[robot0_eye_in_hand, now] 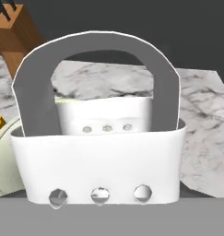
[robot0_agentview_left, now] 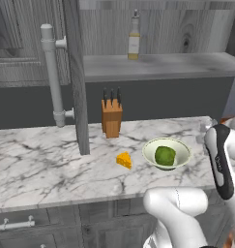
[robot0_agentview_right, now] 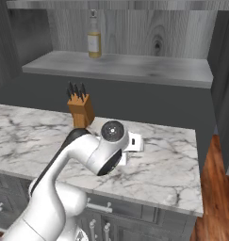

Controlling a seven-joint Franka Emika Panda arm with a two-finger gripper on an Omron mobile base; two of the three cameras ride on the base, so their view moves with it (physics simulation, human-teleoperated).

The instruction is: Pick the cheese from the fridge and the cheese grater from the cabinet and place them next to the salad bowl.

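— What sits on the marble counter (robot0_agentview_left: 41,164)?
— A wooden knife block (robot0_agentview_left: 111,117) at the back, a cheese wedge (robot0_agentview_left: 124,160) in front of it, and a salad bowl (robot0_agentview_left: 166,153) just right of the cheese.
— And higher up?
— A grey shelf (robot0_agentview_left: 157,65) carries one bottle (robot0_agentview_left: 134,38), upright.

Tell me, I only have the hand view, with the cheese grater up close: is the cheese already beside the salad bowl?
Observer: Yes, the cheese lies on the counter just left of the salad bowl, not touching it.
Operator: What is on the cabinet shelf?
Observer: One bottle, standing upright.
Operator: Is the cabinet door open?
Observer: Yes, it stands open left of the knife block.
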